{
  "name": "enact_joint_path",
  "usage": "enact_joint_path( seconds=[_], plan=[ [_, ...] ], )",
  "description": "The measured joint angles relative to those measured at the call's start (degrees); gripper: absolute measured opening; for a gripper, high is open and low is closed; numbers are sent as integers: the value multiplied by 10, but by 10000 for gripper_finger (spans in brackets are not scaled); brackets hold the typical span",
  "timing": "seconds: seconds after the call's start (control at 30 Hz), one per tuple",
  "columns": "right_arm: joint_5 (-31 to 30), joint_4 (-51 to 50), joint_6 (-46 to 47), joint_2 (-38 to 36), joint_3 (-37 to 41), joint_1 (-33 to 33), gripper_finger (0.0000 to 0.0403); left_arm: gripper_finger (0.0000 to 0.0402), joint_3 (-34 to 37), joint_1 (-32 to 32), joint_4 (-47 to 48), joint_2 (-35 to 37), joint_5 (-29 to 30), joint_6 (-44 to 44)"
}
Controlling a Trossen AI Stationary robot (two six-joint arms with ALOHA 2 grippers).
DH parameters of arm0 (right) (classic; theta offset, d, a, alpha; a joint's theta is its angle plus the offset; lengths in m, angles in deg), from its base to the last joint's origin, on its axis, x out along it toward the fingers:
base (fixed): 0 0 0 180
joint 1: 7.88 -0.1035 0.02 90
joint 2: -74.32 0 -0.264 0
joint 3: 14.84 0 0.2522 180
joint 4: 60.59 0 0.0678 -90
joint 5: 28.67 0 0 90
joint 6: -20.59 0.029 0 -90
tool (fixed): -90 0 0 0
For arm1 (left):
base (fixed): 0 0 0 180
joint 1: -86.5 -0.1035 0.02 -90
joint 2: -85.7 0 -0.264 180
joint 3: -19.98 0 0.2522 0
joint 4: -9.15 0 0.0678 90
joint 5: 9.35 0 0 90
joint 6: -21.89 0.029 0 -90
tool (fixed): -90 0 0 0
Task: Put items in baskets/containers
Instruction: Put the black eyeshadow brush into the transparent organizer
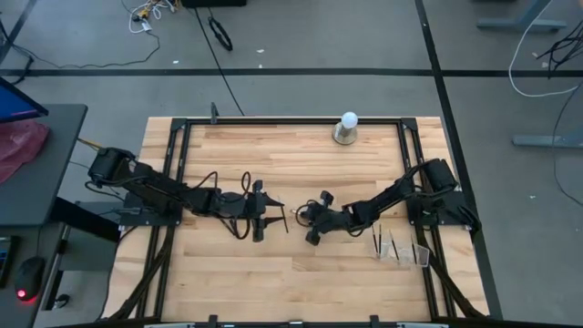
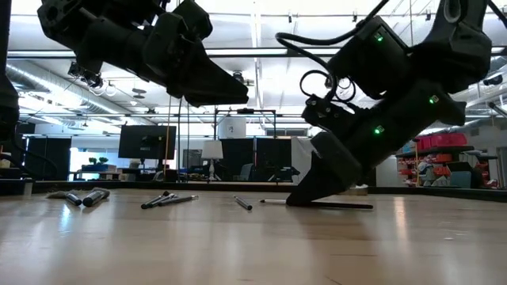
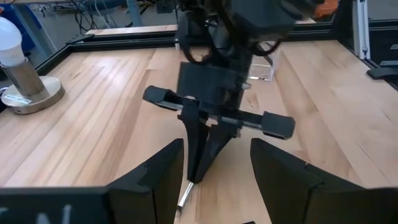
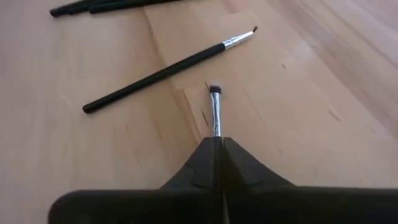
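Pale wooden planks make up the surface [image 1: 301,264], framed by black rails; near its middle the right pincer [image 4: 217,144] presses its tips down onto the wood, its two dark fingers closed together on a thin silver-ferruled makeup brush [image 4: 215,112] whose small dark bristle tip sticks out just ahead of them; beyond that tip, close by but apart from it, lies a longer black-handled brush with a fine pointed tip [image 4: 168,70], angled across the grain, and farther off past it a few more dark brush handles [image 4: 93,6] lie side by side; the left pincer [image 3: 214,174] hovers above the wood facing the right one, its broad dark fingers spread apart with nothing between them; behind the right pincer, beside that arm's base, stands the small clear plastic organiser with upright compartments [image 1: 401,249], where dark brushes seem to stand, though how many cannot be told; well beyond both pincers, at the far rail, a white ball on a round metal base [image 1: 347,128] stands upright.
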Motion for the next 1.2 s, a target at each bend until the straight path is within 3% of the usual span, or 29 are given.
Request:
enact_joint_path(
  seconds=[0.27,0.37,0.47,0.53,0.63,0.73,0.9,1.07,1.2],
  plan=[
    [3,30,-19,-82,40,-8,6,193,0,9,0,0,-1,37],
    [2,94,-29,-128,45,-24,6,193,0,12,-5,-5,-1,57],
    [49,141,-53,-153,60,-42,6,193,0,12,-15,-5,-13,64],
    [75,189,-74,-167,63,-59,6,193,0,11,-26,-5,-55,72],
    [79,243,-96,-176,63,-78,6,193,-1,14,-64,-7,-117,92],
    [75,298,-126,-175,64,-89,6,193,-1,23,-102,-20,-139,104],
    [76,367,-159,-176,62,-94,6,193,0,35,-200,-56,-140,124],
    [86,380,-164,-176,62,-94,6,193,-1,38,-322,-93,-110,120],
    [92,380,-164,-176,62,-95,6,191,0,38,-366,-104,-114,120]
  ],
)
